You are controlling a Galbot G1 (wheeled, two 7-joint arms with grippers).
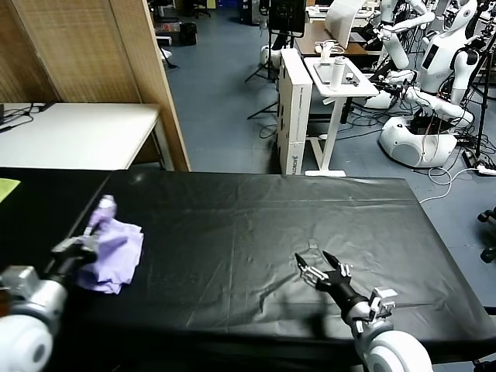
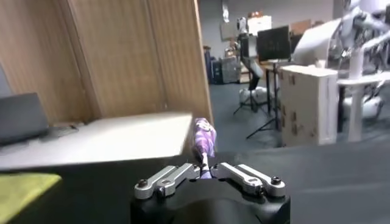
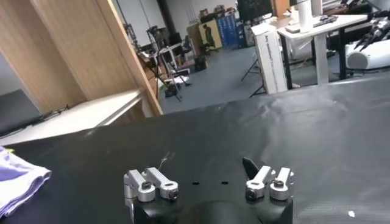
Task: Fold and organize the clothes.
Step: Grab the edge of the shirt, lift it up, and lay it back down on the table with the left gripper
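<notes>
The pale lavender T-shirt (image 1: 118, 254) lies in a bunched heap near the left edge of the black table (image 1: 256, 225). One corner of it (image 1: 105, 208) is pulled up above the heap. My left gripper (image 1: 87, 236) is shut on that fabric. In the left wrist view the jaws (image 2: 206, 171) pinch a thin strip of the T-shirt (image 2: 203, 139), which shows a darker purple print. My right gripper (image 1: 318, 267) is open and empty, low over the table at the front right. In the right wrist view (image 3: 207, 178) the T-shirt (image 3: 18, 179) lies far off to one side.
A small yellow-green cloth (image 1: 6, 188) lies at the far left edge and also shows in the left wrist view (image 2: 24, 190). A white desk (image 1: 77, 132) and a wooden partition (image 1: 116, 62) stand behind the table. Other robots (image 1: 422, 93) and a white cart (image 1: 333, 77) stand beyond.
</notes>
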